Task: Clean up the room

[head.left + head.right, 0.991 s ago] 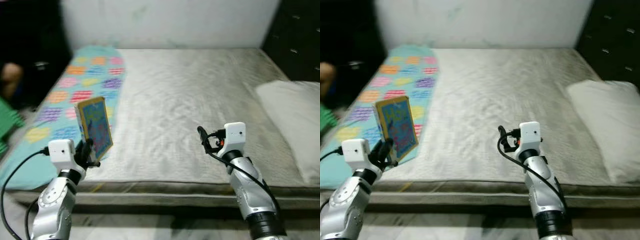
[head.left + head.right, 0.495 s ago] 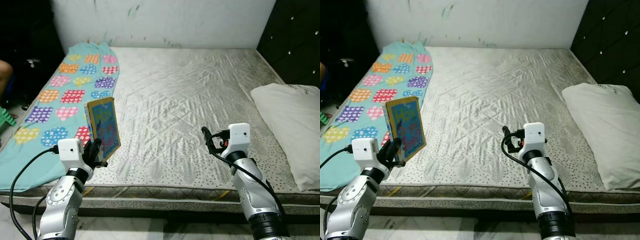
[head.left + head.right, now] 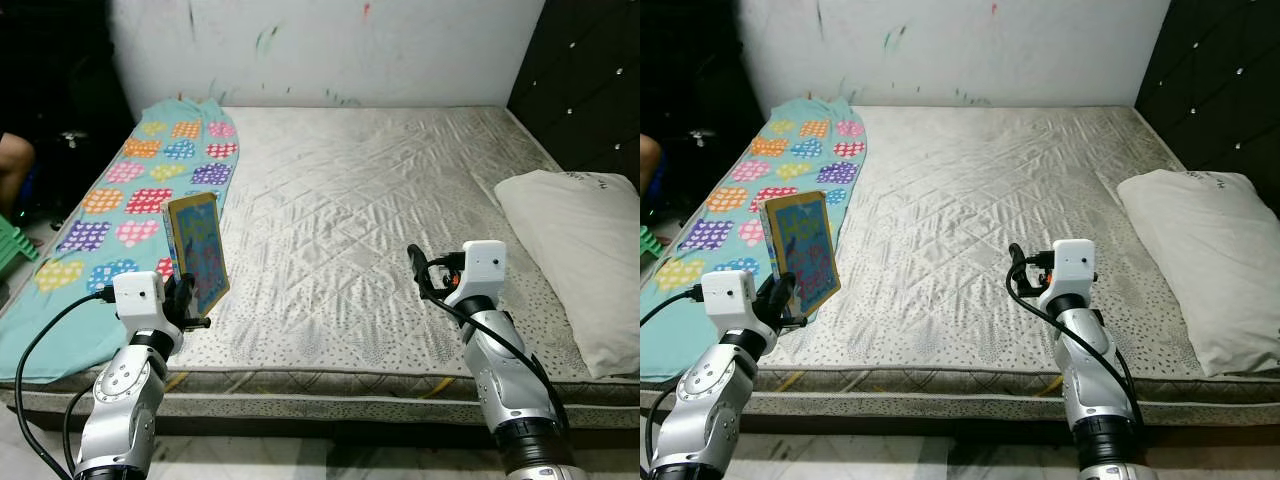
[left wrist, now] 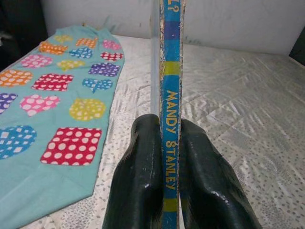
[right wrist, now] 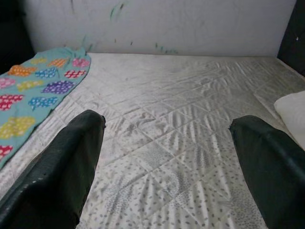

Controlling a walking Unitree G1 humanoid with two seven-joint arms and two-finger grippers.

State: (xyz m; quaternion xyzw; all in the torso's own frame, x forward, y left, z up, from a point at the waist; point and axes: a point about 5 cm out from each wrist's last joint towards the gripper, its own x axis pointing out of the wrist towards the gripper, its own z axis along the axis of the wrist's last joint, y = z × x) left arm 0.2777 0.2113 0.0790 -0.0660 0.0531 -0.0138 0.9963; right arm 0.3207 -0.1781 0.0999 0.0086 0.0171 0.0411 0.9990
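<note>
Book [image 3: 197, 251] is up off the bed, standing upright with its spine pinched near the lower end in the left gripper [image 3: 187, 305], right over the near-left corner of the mattress [image 3: 370, 210]. From the wrist cam you can see both fingers [image 4: 140, 181] clamped tight on either side of the blue spine, which reads "MANDY STANLEY". At the far left edge, past the bed, there's a person's arm and something green, so not much room out that way. A teal blanket [image 3: 110, 215] with colourful heart patches runs along the left side of the mattress, from the wall down to the front edge, and the book hangs just above its near end. Middle of the mattress is bare quilted fabric, loads of open space there. Right gripper [image 3: 420, 270] hovers over the front edge, right of centre, fingers spread wide and holding nothing. Further right a white pillow [image 3: 575, 255] lies along the right edge, next to a dark tufted panel [image 3: 585, 80].
</note>
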